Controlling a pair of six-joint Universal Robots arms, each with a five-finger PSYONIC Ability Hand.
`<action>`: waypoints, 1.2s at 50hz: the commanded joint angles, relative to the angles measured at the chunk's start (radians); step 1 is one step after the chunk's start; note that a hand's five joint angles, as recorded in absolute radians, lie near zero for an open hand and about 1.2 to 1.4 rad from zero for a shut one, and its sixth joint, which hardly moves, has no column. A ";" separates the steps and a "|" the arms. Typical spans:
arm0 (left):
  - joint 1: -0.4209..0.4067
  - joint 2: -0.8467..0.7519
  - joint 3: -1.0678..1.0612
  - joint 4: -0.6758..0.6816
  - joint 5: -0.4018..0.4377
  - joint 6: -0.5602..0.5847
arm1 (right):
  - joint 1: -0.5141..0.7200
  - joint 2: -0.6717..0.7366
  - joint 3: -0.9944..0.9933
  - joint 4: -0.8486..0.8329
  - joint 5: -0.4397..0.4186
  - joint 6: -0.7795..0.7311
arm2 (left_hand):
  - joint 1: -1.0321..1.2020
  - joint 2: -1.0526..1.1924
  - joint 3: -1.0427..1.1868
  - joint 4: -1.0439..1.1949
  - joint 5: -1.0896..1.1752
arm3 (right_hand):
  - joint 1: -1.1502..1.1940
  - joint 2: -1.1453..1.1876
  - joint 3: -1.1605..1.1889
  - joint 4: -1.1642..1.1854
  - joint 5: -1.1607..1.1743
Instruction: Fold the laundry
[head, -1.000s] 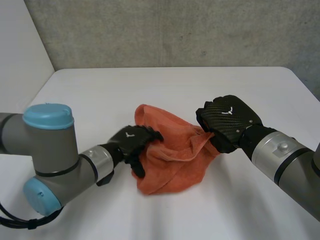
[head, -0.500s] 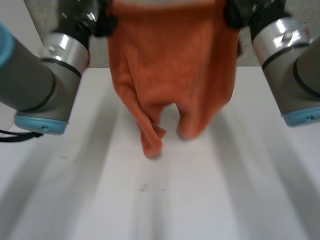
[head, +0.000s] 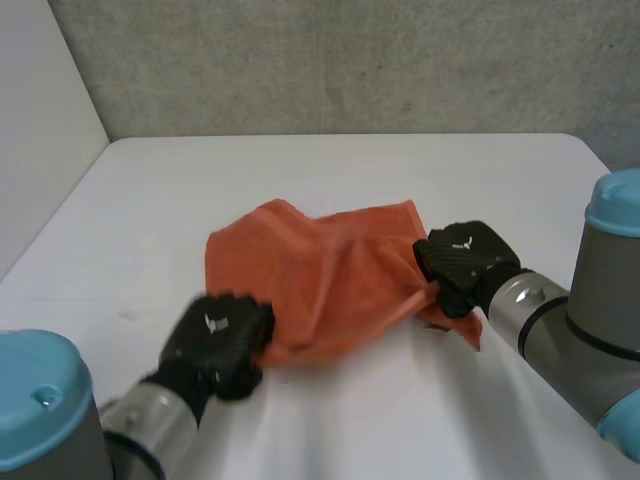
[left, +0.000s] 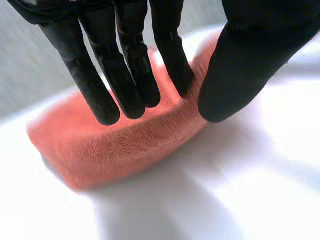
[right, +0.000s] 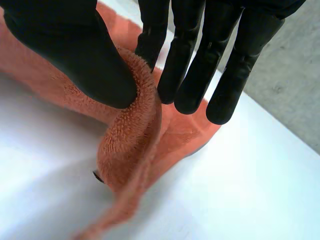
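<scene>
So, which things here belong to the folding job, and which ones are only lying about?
Belongs to the job:
- orange towel, crumpled
- left hand, pinching its near corner
- right hand, pinching the edge on its side

Only around:
- white table under the towel
- grey wall behind

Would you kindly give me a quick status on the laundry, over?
Left hand pinching orange towel at near corner. Right hand pinching its right edge. Towel rumpled on white table, not yet folded.
</scene>
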 joint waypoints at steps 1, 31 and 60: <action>-0.040 0.009 0.069 -0.166 0.002 -0.001 | -0.012 -0.008 0.034 -0.058 -0.001 -0.001 | 0.051 0.040 0.037 0.037 0.032 | 0.416 0.218 0.211 0.203 0.235; 0.096 -0.461 0.628 -0.176 0.420 0.488 | -0.051 -0.012 0.181 -0.169 -0.092 -0.020 | -0.566 -0.577 -0.580 -0.580 -0.585 | 0.416 0.218 0.211 0.203 0.235; 0.101 -0.700 0.902 -0.400 0.580 0.862 | -0.054 -0.043 0.186 -0.169 -0.092 -0.018 | -0.519 -0.530 -0.533 -0.533 -0.538 | 0.416 0.218 0.211 0.203 0.235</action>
